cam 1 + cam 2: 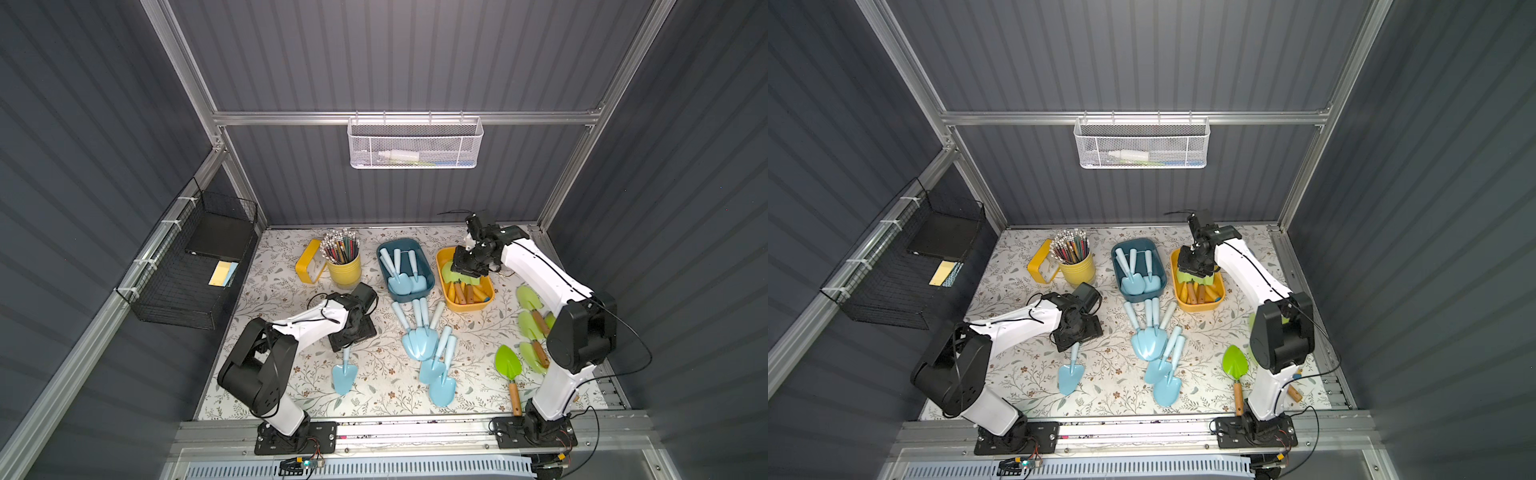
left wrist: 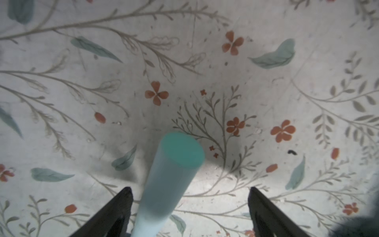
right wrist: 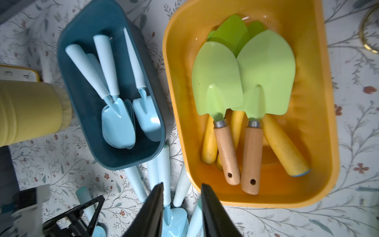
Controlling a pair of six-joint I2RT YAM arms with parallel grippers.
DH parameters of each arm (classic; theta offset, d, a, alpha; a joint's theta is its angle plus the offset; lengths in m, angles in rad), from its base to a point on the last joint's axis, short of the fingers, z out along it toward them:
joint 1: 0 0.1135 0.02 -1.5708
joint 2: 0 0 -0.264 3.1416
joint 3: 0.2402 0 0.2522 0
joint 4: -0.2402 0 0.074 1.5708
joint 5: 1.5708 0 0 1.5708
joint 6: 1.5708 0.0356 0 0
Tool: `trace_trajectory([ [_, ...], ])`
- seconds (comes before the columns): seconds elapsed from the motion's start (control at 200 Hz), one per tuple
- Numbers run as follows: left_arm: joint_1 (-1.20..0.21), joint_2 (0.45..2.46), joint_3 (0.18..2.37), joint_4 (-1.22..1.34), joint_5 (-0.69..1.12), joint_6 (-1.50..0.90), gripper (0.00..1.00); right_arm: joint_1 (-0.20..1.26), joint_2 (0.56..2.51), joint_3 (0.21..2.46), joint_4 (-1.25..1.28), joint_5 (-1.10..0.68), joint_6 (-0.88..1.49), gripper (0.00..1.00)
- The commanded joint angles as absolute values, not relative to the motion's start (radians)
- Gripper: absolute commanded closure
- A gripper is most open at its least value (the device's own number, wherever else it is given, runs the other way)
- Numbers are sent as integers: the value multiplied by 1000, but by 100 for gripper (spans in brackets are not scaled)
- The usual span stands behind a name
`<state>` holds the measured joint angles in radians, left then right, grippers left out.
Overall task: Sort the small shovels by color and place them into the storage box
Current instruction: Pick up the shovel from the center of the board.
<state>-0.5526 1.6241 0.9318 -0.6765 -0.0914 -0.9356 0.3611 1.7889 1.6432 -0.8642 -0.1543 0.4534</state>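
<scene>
Desk, flowered all over, carries everything: at the back sit the blue storage box, holding several pale-blue shovels, and just beside it the yellow storage box, holding green-bladed ones with wooden or yellow handles. The right gripper hangs over the yellow box, its jaws a little apart with nothing between them. More green shovels lie near the right arm, and a fan of loose blue shovels lies in front of the blue box, handles pointing towards it and blades overlapping. Apart from that fan lies a lone blue shovel. The left gripper stands over its handle with jaws wide open on either side; whether the nearer jaw touches the plastic is hard to say from so close and blurred a view. This shovel looks light, stiff and smooth, likely hollow plastic, so weight should be no trouble but slip may be. The handle is round and tapers, and could roll or squirt out of a pinch near its end. Best hold is probably squarely across the middle of the handle, not on the thin curved blade, which lies flat on the desk and offers no edge.
</scene>
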Motion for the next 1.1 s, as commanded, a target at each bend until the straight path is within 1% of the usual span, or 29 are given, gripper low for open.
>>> trace_trajectory([
  [0.0,-548,1656,914,-714,-42,-889,13,347,1758,1620,-847,-187,467,65],
  [0.045,-548,1665,914,-717,-38,-878,17,344,1750,1612,-841,-191,469,66],
  [0.095,-548,1674,911,-720,-35,-871,25,342,1741,1593,-830,-202,471,66],
  [0.155,-548,1682,910,-714,-44,-857,41,341,1729,1567,-813,-205,473,66],
  [0.215,-547,1687,905,-711,-27,-854,60,338,1723,1548,-801,-213,478,66],
  [0.305,-548,1693,911,-690,-7,-876,84,334,1727,1546,-796,-220,481,66],
  [0.365,-548,1696,930,-675,-10,-890,95,332,1737,1559,-803,-227,479,66],
  [0.41,-549,1701,953,-668,-18,-902,100,331,1745,1567,-808,-234,479,66],
  [0.58,-570,1719,1130,-681,-93,-940,100,330,1755,1580,-816,-226,481,66],
  [0.695,-607,1774,1373,-705,-156,-933,100,330,1756,1580,-815,-204,479,66],
  [0.85,-649,1932,1765,-747,-204,-875,100,329,1750,1578,-812,-170,479,66],
  [0.965,-653,2074,2039,-755,-219,-814,100,328,1740,1571,-809,-149,482,66],
  [1.041,-649,2159,2165,-760,-209,-812,100,327,1735,1567,-811,-138,482,66],
  [1.096,-636,2206,2210,-752,-220,-811,100,327,1734,1567,-811,-137,482,66],
])
